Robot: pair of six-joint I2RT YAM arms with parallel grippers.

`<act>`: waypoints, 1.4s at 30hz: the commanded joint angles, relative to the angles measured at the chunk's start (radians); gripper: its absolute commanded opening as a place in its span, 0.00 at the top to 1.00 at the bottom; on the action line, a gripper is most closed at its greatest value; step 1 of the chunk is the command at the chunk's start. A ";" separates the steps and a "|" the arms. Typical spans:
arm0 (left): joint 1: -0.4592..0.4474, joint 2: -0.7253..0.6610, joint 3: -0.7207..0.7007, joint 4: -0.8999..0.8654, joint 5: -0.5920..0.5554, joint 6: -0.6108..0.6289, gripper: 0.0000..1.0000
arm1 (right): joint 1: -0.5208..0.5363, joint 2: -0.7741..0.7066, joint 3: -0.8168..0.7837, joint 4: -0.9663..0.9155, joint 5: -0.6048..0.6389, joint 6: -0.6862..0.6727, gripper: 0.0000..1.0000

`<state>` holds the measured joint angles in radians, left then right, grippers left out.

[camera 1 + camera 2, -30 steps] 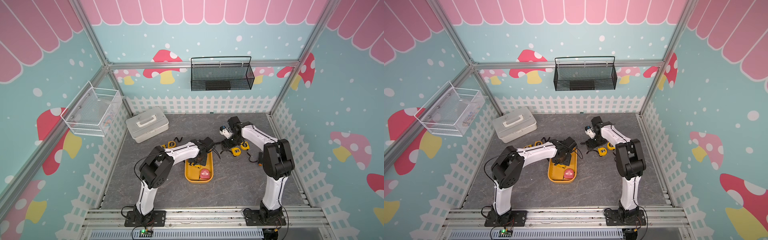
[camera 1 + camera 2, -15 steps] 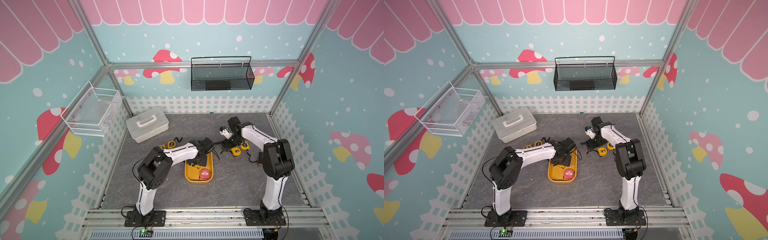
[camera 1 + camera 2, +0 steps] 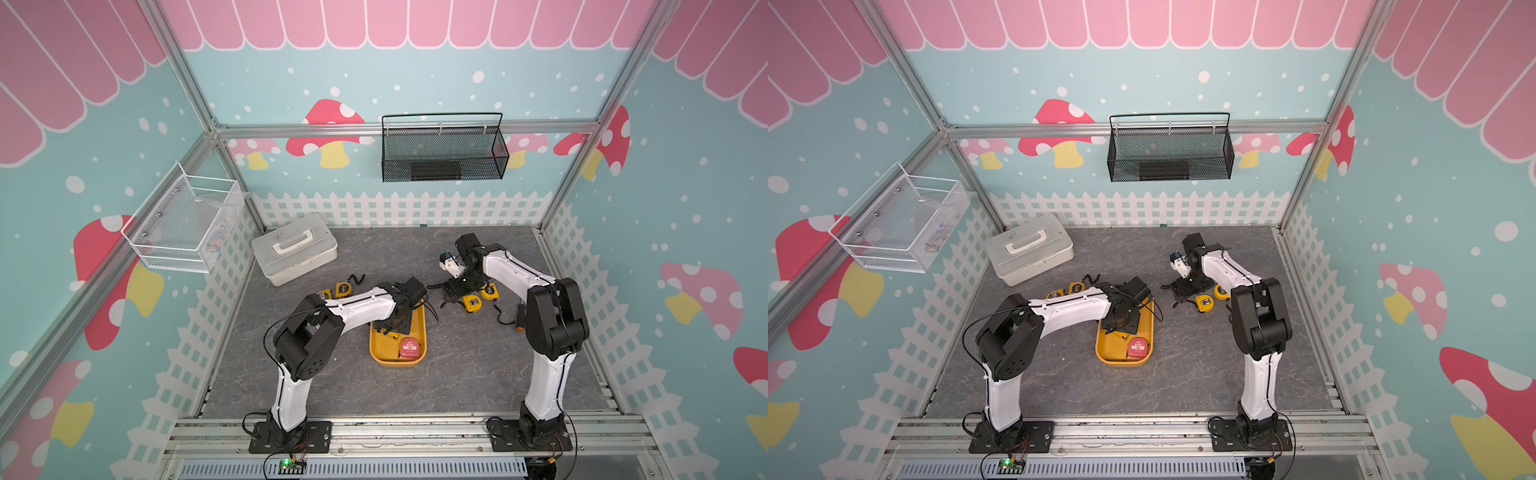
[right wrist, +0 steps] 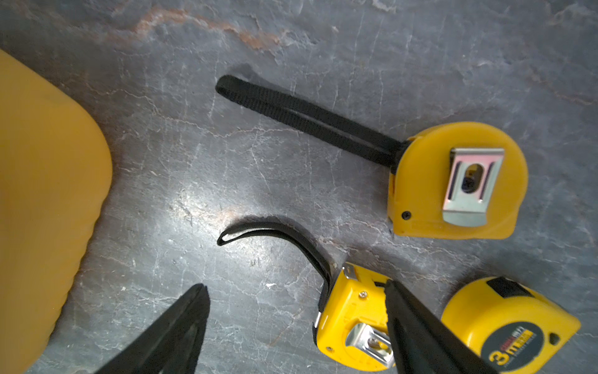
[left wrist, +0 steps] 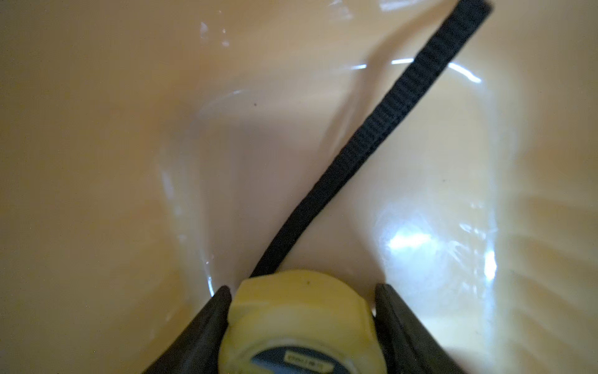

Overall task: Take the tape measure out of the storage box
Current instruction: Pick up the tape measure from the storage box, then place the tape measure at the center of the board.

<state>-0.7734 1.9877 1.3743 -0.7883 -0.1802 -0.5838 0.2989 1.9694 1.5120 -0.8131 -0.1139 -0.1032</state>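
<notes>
The storage box (image 3: 420,332) is a shallow yellow-orange tray on the grey floor, seen in both top views (image 3: 1101,351). My left gripper (image 5: 301,291) reaches down into it and is shut on a yellow tape measure (image 5: 297,317); both black fingers (image 5: 207,323) press its sides. The black strap (image 5: 372,145) of that tape measure trails over the tray floor. A red tape measure (image 3: 409,347) lies at the tray's near end. My right gripper (image 4: 296,286) hovers open over the floor beside the tray, with one finger next to a yellow tape measure (image 4: 352,317).
Two more yellow tape measures (image 4: 453,181) (image 4: 508,327) lie by the right gripper, and others (image 3: 336,289) lie behind the left arm. A white-grey lidded case (image 3: 293,249) stands at the back left. A black mesh basket (image 3: 442,153) and a white wire basket (image 3: 183,220) hang on the walls.
The left wrist has shifted slightly inside the storage box. The right arm has not moved.
</notes>
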 commanded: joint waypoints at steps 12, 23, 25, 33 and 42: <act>-0.003 -0.083 0.053 -0.024 -0.014 0.021 0.39 | -0.004 -0.029 -0.015 -0.005 -0.001 0.001 0.14; 0.040 -0.175 0.077 -0.043 -0.046 0.053 0.39 | -0.004 -0.029 -0.012 -0.009 -0.001 0.001 0.14; 0.065 -0.200 0.072 -0.045 -0.054 0.063 0.39 | -0.004 -0.028 -0.010 -0.008 0.000 0.001 0.14; 0.191 -0.306 0.047 -0.083 -0.093 0.118 0.38 | -0.004 -0.029 -0.009 -0.009 -0.003 0.002 0.14; 0.325 -0.441 -0.074 -0.096 -0.128 0.146 0.37 | -0.004 -0.021 -0.004 -0.010 -0.010 0.006 0.14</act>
<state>-0.4755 1.5791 1.3380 -0.8623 -0.2775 -0.4629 0.2989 1.9694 1.5066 -0.8135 -0.1143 -0.1028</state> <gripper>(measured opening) 0.639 0.858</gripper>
